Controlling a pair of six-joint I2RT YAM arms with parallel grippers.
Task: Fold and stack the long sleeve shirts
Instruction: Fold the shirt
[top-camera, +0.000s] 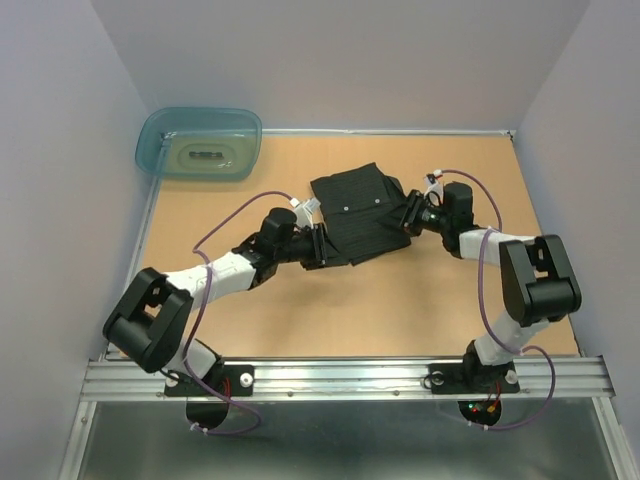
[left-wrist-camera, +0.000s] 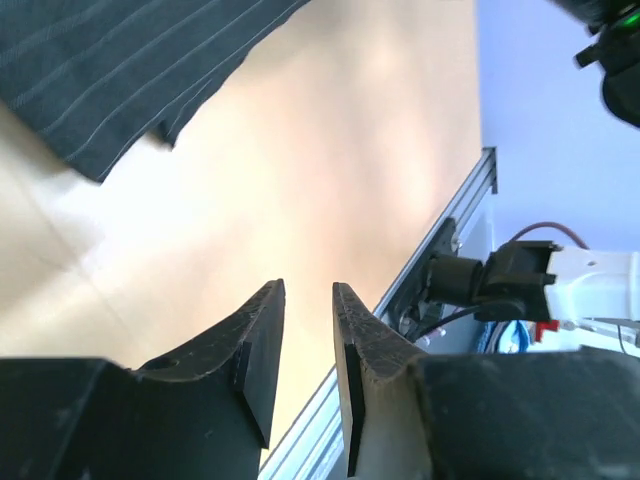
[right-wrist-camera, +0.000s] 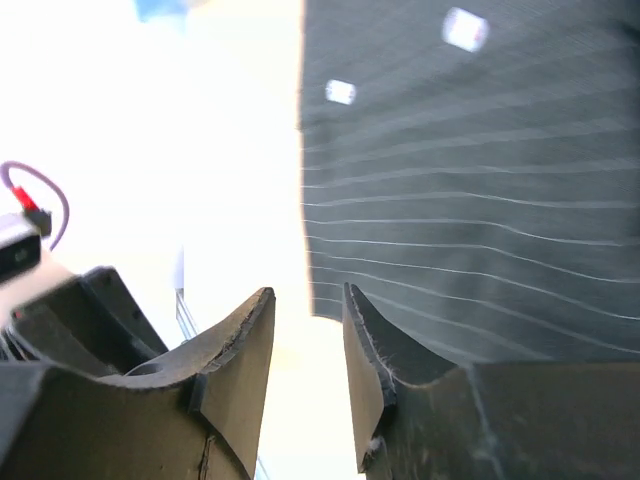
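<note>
My left pincer (top-camera: 320, 246) and right pincer (top-camera: 408, 215) each stood slightly parted, holding nothing. They flanked the folded shirt (top-camera: 362, 212), which lay toward the table's (top-camera: 250, 320) far edge. Being so close, either pincer could have snagged an edge and undone the fold.

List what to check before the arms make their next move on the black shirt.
1. Left pincer empty, jaws slightly apart: ok.
2. Right pincer empty, jaws slightly apart: ok.
3. Black pinstriped button-up cloth shirt lying folded on the tan flat table: ok.
4. A pincer at each side edge of the shirt: ok.
5. Translucent teal plastic tub apart from the shirt, in the far left corner: ok.
6. Fold square enough to stack: cannot tell.
</note>
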